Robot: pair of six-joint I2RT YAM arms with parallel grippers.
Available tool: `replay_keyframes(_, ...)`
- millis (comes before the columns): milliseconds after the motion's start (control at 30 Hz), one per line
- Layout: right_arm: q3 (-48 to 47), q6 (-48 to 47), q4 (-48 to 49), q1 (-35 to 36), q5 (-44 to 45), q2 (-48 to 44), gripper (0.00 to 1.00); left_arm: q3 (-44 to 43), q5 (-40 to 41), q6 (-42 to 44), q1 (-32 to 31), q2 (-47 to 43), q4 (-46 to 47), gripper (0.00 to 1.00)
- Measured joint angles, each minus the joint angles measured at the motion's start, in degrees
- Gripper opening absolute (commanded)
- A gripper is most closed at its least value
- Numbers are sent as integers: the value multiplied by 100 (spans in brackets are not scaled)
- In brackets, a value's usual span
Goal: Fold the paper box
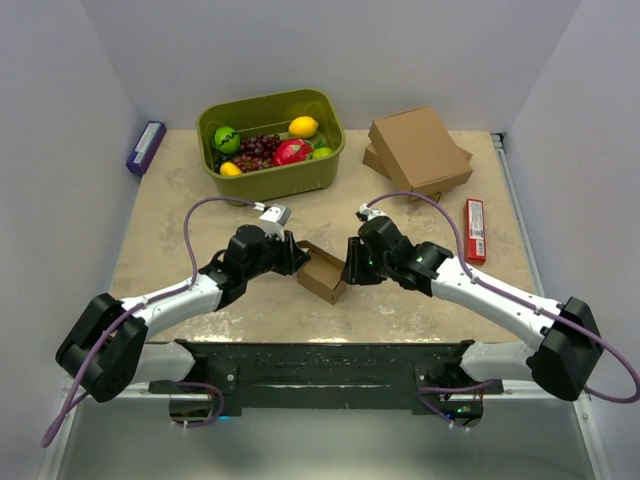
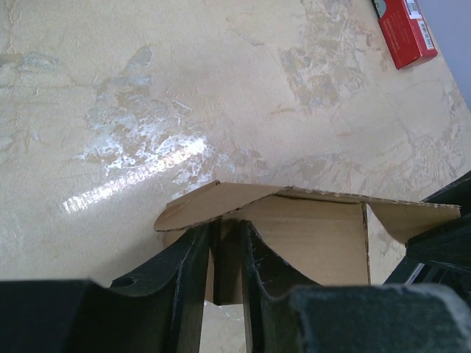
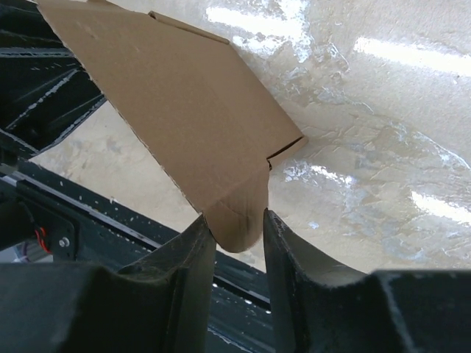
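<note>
The paper box (image 1: 322,272), small, brown and half formed, is held up above the table between my two arms. My left gripper (image 1: 296,255) meets it from the left. In the left wrist view the left gripper (image 2: 228,229) is shut on an upright wall of the box (image 2: 316,235), under a loose top flap. My right gripper (image 1: 350,265) meets the box from the right. In the right wrist view its jaws (image 3: 234,219) stand partly open on either side of a rounded flap hanging from the box panel (image 3: 184,110), and the flap nearly fills the gap.
A green bin (image 1: 275,100) of fruit stands at the back. Two larger brown boxes (image 1: 420,150) are stacked at the back right. A red pack (image 1: 475,230) lies on the right and a purple pack (image 1: 146,146) at the far left. A black frame (image 1: 320,365) runs along the near edge.
</note>
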State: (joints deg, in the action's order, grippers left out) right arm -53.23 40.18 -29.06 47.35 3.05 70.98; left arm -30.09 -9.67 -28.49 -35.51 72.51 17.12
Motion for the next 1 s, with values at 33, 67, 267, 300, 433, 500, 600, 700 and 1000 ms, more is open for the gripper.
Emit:
replay_keyframes(33,0,4,2,9,-2,33,31,0,7,-2,-4,0,2,27)
replay_keyframes(67,0,13,7,22,-2,55,30,0,11,0,-7,0,2,27)
replay_keyframes(267,0,22,13,55,9,127,20,2,35,0,-26,-2,9,26)
replay_keyframes(300,0,28,20,55,11,133,19,7,39,-2,-28,-7,13,25)
replay_keyframes(433,0,92,46,59,20,138,13,203,144,-59,-83,-157,177,25)
replay_keyframes(500,0,184,81,59,22,138,8,330,243,-103,-131,-289,238,25)
replay_keyframes(600,63,328,208,59,20,129,3,479,374,-142,-181,-455,295,25)
replay_keyframes(700,155,450,380,59,20,101,1,525,433,-192,-203,-503,317,25)
replay_keyframes(1000,188,590,461,107,76,101,0,564,455,-238,-203,-496,407,25)
